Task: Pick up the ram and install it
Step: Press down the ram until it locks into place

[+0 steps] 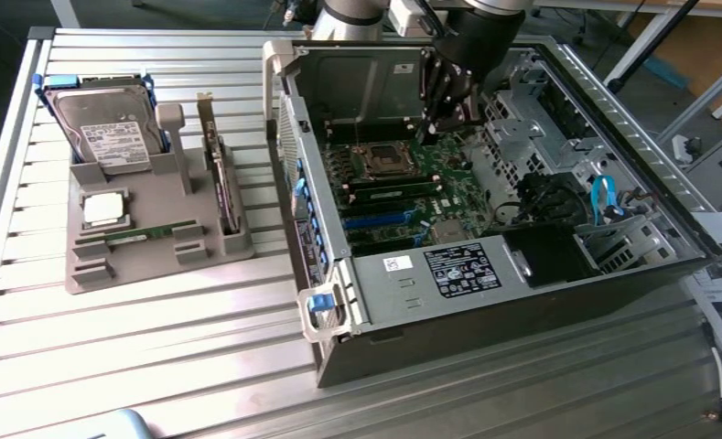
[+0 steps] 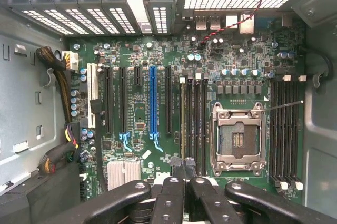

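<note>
Hovering inside the case, gripper (image 2: 184, 174) jaws pressed together directly above the seated ram (image 2: 184, 118).

The arm (image 1: 483, 27) is cut off by the exterior view's upper edge above the case (image 1: 507, 302). Its gripper (image 1: 440, 123) hangs over the motherboard (image 1: 415, 197), leaving most of the slots in view. In the wrist view the fingers (image 2: 174, 192) run off the edge and cover the near ends of the slots (image 2: 192, 124) beside the socket (image 2: 237, 139). A ram sits in one of those slots. The label (image 1: 461, 272) on the case is unreadable.
</note>
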{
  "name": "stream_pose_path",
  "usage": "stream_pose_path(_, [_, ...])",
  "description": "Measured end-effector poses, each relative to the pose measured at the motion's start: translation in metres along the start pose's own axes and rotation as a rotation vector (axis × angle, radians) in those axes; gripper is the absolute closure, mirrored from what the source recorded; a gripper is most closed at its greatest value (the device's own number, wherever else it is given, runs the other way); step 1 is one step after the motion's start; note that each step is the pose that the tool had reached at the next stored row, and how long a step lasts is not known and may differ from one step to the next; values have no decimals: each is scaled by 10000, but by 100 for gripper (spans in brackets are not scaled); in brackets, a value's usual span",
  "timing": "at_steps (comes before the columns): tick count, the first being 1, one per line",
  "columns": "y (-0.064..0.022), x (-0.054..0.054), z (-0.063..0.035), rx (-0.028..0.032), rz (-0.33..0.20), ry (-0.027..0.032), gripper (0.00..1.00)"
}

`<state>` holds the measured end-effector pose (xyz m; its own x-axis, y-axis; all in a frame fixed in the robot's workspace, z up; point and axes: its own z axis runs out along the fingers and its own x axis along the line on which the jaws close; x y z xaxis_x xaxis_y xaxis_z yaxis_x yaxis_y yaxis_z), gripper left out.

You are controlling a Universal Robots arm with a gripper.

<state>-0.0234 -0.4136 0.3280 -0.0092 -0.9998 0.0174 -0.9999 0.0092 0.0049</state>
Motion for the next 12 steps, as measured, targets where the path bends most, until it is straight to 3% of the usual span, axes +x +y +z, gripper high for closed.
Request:
stream_pose_path(7, [0, 0, 0, 0, 3, 0, 89])
stream_pose_path(12, [0, 0, 0, -13, 730, -3, 89])
